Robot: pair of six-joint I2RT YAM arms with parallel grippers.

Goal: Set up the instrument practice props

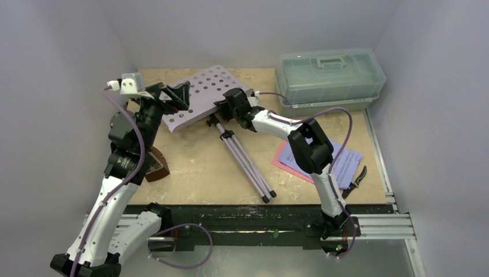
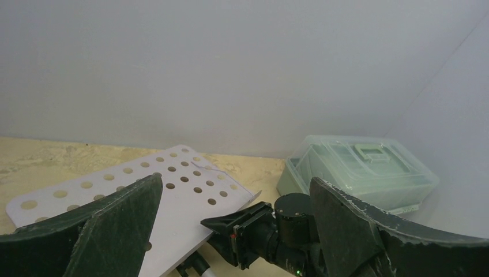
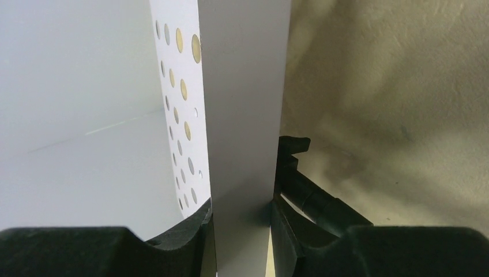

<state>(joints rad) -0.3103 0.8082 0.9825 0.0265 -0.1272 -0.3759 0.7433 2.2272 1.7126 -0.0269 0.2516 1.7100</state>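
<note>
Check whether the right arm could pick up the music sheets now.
Probably not yet: the right gripper is clamped on the stand, and the sheets lie under its elbow; it would have to let go first.

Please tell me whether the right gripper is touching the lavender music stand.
Touching. The right wrist view shows the right gripper clamped on the music stand: its plate edge sits between the two fingers, with one pressed against each face.

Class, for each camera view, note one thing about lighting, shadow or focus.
Top external: even, soft light, only faint shadows on the table. Left wrist: the green box is slightly hazy, the left end effector dark and soft-edged. Right wrist: the music stand washes out near white, the table behind is blurred.
</note>
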